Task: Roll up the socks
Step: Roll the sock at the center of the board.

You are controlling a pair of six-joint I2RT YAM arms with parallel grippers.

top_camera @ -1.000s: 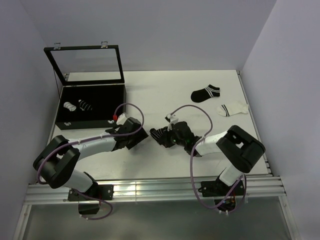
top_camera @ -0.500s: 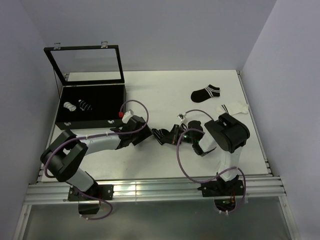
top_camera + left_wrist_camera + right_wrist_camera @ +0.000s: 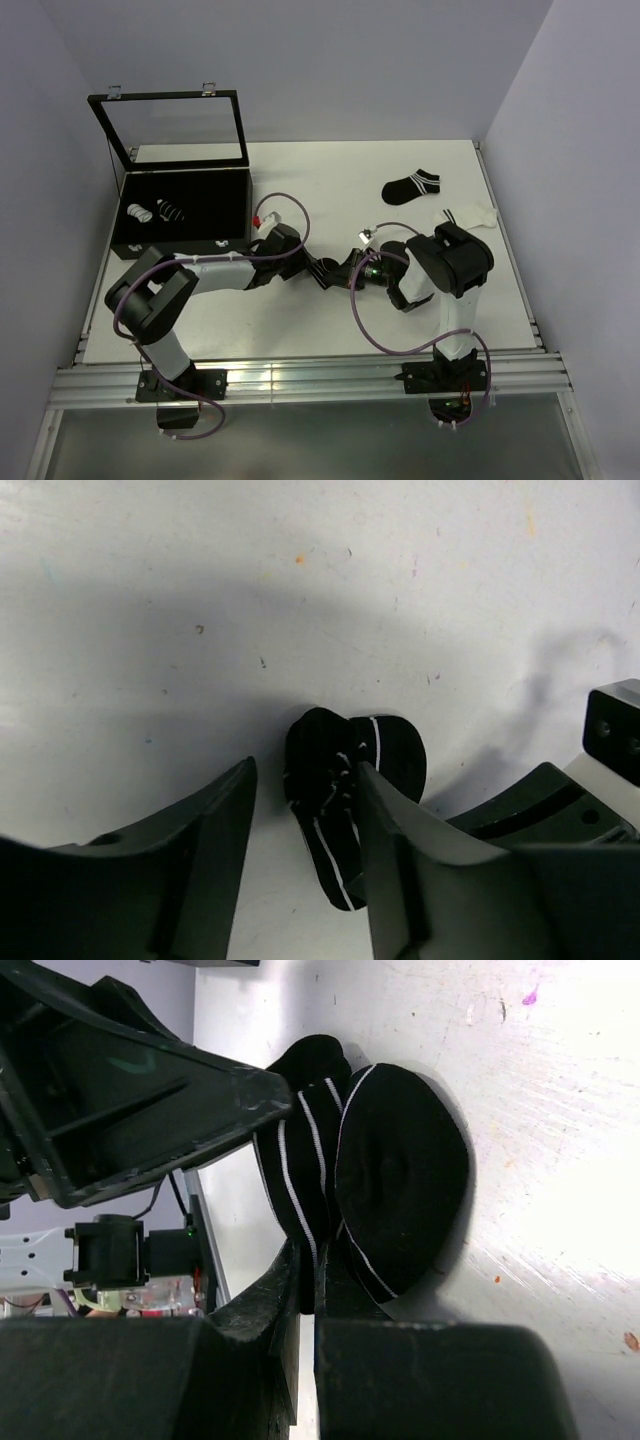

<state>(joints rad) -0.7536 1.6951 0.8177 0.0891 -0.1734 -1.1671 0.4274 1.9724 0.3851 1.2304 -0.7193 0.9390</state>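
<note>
A black sock with thin white stripes [image 3: 326, 272] [image 3: 340, 770] [image 3: 400, 1175], folded into a loose bundle, lies at the middle of the table. My right gripper [image 3: 340, 277] [image 3: 316, 1260] is shut on its edge, low over the table. From the left, my left gripper [image 3: 303, 266] [image 3: 305, 770] stands open around the bundle's other end; its right finger [image 3: 400, 825] is against the sock, and a gap is left at the left finger [image 3: 215, 820]. A flat black sock [image 3: 411, 186] and a flat white sock [image 3: 465, 216] lie at the far right.
A black box [image 3: 182, 240] with its glass lid [image 3: 170, 128] raised stands at the far left, with two rolled socks [image 3: 155, 213] inside. Side walls close the table in on the left and right. A metal rail [image 3: 300, 380] runs along the near edge.
My left gripper has moved right up to the sock bundle and its jaws have narrowed around it. The right arm has turned at the wrist, its gripper staying shut on the sock.
</note>
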